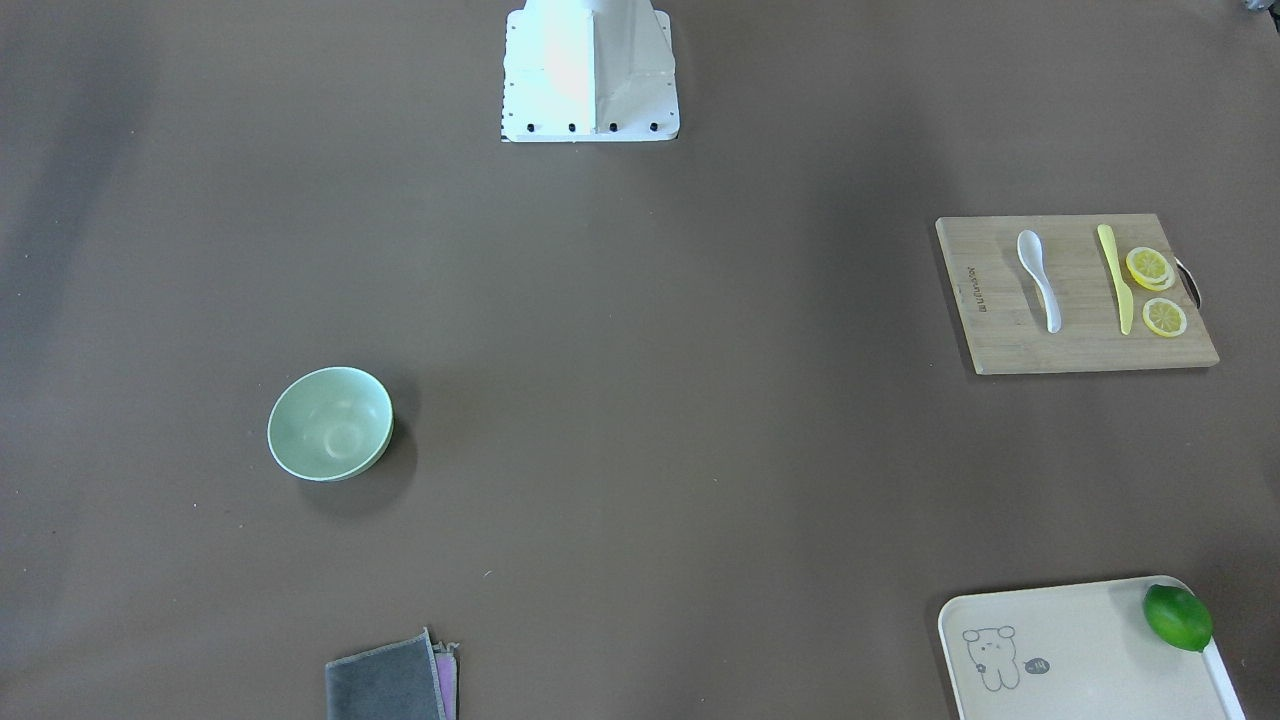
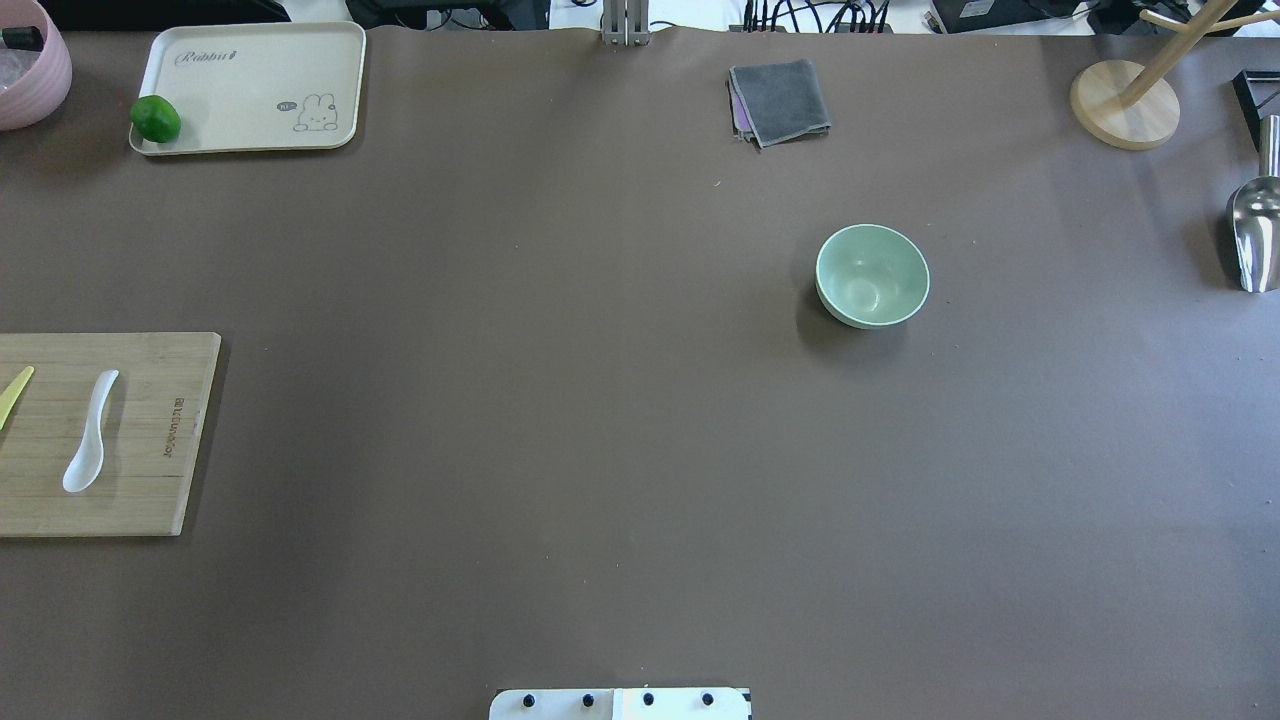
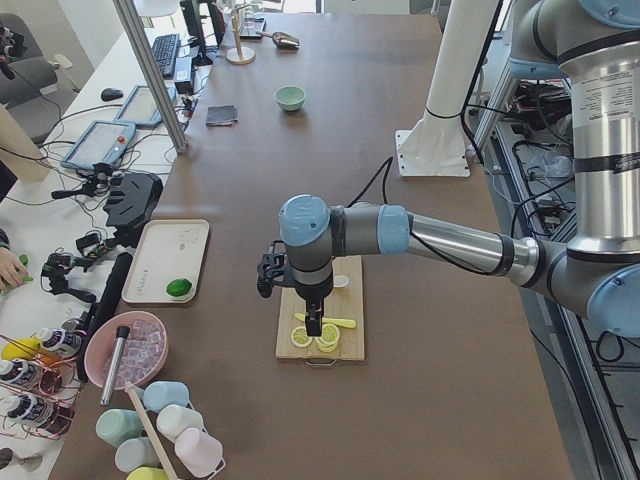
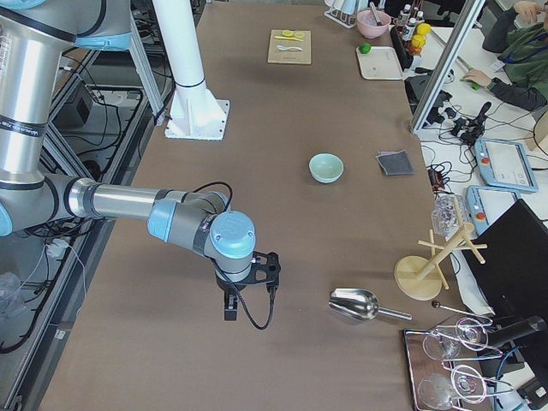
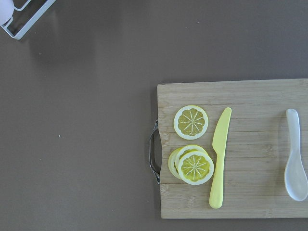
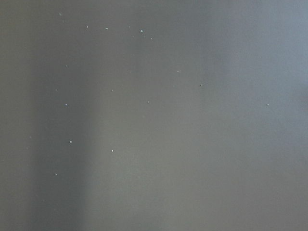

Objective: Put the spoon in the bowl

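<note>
The white spoon [image 1: 1040, 278] lies flat on a wooden cutting board [image 1: 1000, 330], scoop toward the robot; it also shows in the overhead view [image 2: 90, 432] and the left wrist view [image 5: 296, 159]. The mint-green bowl [image 1: 330, 423] stands upright and empty on the brown table, far from the board [image 2: 872, 275]. My left gripper [image 3: 314, 322] shows only in the exterior left view, hanging above the board near the lemon slices; I cannot tell if it is open. My right gripper [image 4: 229, 308] shows only in the exterior right view, above bare table; I cannot tell its state.
On the board lie a pale yellow knife [image 1: 1115, 277] and lemon slices [image 1: 1150, 267]. A cream tray [image 1: 1080, 650] holds a lime [image 1: 1177, 617]. A grey folded cloth [image 2: 780, 100], a metal scoop [image 2: 1255, 230] and a wooden stand [image 2: 1125, 105] sit at the far side.
</note>
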Available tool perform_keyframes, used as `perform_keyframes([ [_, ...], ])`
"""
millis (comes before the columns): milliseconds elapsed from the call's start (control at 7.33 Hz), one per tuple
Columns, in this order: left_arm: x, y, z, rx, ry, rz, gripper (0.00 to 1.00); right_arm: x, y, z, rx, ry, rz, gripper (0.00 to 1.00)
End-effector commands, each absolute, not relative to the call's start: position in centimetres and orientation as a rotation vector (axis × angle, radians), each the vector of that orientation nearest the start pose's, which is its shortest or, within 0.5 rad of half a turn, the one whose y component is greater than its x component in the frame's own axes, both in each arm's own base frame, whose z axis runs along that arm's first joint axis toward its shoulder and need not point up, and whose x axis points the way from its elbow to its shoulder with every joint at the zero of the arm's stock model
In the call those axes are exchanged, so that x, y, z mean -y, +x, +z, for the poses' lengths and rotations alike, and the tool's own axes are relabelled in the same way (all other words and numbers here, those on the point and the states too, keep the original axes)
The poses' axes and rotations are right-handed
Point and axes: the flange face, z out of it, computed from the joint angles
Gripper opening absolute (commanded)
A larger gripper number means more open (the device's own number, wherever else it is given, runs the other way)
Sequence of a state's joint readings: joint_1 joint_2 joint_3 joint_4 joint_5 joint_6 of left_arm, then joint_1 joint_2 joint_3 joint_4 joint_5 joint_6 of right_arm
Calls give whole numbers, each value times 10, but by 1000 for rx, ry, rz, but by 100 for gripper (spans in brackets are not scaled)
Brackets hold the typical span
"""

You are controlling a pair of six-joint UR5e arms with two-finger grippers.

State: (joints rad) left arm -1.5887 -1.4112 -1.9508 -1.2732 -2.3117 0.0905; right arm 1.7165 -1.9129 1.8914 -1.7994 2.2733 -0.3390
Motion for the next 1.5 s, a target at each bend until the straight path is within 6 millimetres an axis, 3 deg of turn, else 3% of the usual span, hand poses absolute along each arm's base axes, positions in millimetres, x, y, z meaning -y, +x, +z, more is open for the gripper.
perform_keyframes([
  [0,409,-62,578,-743,-43,70,98,314,116,670,736,-65,-97,100],
  [682,411,-62,562,-742,0,87,98,321,117,647,729,-17,-118,100],
  [1227,454,-62,520,-750,90,109,98,342,120,621,709,44,-136,100],
  [1364,465,-62,506,-744,159,138,98,356,123,601,695,98,-154,100],
])
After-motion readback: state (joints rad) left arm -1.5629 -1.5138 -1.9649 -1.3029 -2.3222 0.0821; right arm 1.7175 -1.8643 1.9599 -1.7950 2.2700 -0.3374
